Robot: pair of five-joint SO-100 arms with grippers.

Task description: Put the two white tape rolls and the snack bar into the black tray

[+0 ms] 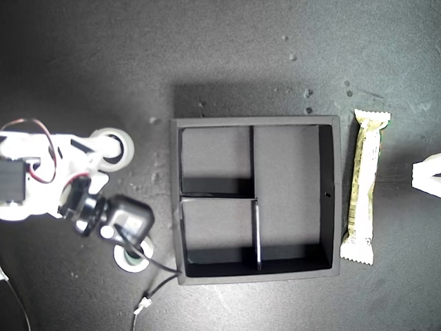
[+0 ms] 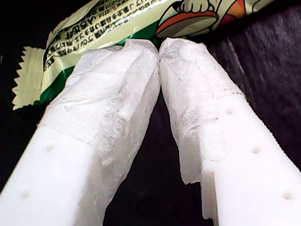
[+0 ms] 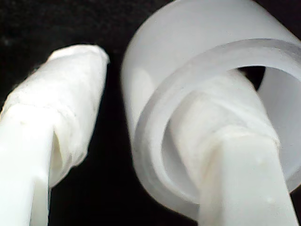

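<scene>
Second wrist view: my second gripper (image 3: 108, 122) is threading one finger into a white tape roll (image 3: 188, 94), fingers parted, apparently needing closure; my first gripper (image 2: 159, 49) is waiting, pressed together.

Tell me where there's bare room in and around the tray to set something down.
All three compartments of the black tray are bare: two small squares and the long one. Open tabletop lies above the tray in the exterior view. It is crowded at that view's left, where my second gripper straddles a tape roll's wall, another roll nearby. The snack bar flanks the right wall.
</scene>
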